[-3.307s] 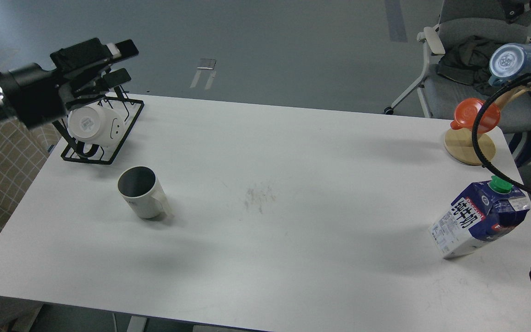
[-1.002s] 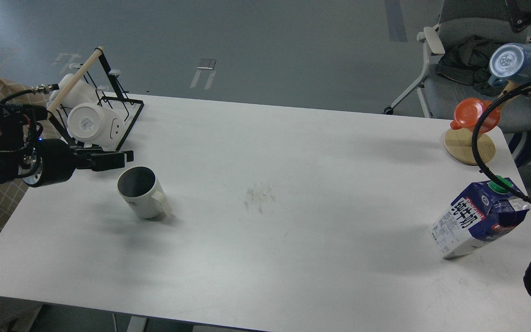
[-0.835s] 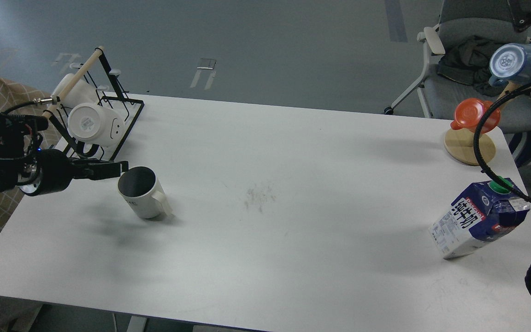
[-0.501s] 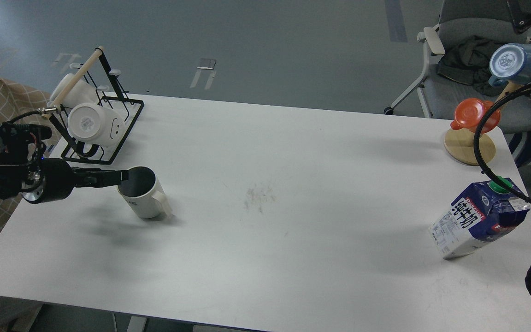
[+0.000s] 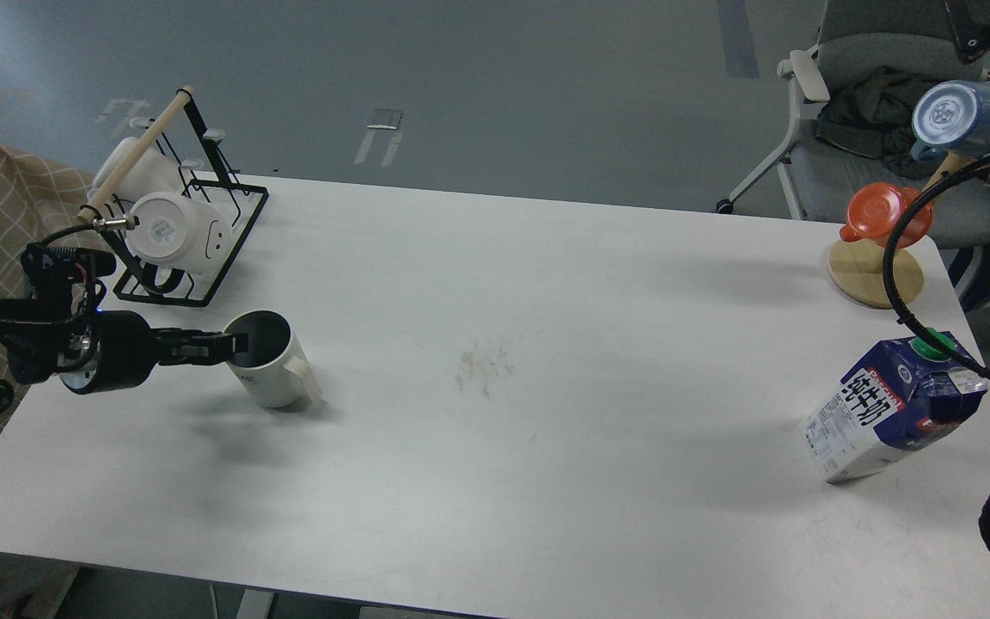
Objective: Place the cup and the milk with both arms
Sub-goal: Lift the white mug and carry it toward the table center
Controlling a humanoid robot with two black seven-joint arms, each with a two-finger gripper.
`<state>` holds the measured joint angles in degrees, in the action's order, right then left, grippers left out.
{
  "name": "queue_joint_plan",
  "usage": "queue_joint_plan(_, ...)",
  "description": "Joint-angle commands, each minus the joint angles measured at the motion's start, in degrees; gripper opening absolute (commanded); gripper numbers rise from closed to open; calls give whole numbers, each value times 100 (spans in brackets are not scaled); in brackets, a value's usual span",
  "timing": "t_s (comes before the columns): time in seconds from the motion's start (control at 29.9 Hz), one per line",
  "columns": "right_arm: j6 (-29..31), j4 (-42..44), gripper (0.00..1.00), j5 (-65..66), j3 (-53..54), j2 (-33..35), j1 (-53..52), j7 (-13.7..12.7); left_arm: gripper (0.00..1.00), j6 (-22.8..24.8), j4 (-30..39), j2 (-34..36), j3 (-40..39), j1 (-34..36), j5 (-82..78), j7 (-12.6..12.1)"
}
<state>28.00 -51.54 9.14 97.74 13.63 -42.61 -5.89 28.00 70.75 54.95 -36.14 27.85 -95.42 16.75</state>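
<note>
The cup point(image 5: 270, 368), an off-white ribbed mug with a dark grey inside, stands upright at the table's left with its handle to the right. My left gripper point(image 5: 235, 345) comes in low from the left. Its dark fingertips are at the cup's left rim, one over the dark opening, and it looks open. The milk point(image 5: 890, 411), a navy and white carton with a green cap, stands tilted near the table's right edge. My right arm runs up the right edge. Its dark far end point(image 5: 969, 21) is cut off at the top right corner, far from the milk.
A black wire rack point(image 5: 190, 249) with a glossy white mug point(image 5: 170, 228) stands at the back left, just behind the cup. A wooden mug tree point(image 5: 877, 271) with an orange mug point(image 5: 877, 209) and a blue mug point(image 5: 963, 116) stands at the back right. An office chair is behind it.
My left arm has come down from above the rack to table height and moved right and forward. Its fingertips now reach the cup's rim. The cup, the milk and the right arm have stayed in place.
</note>
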Motion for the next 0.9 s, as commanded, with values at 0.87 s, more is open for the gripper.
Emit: queue_joint_plan(0.87,0,4,100,0,166,202,7,-9,0,0,809,-774,46,1424,-327,-383)
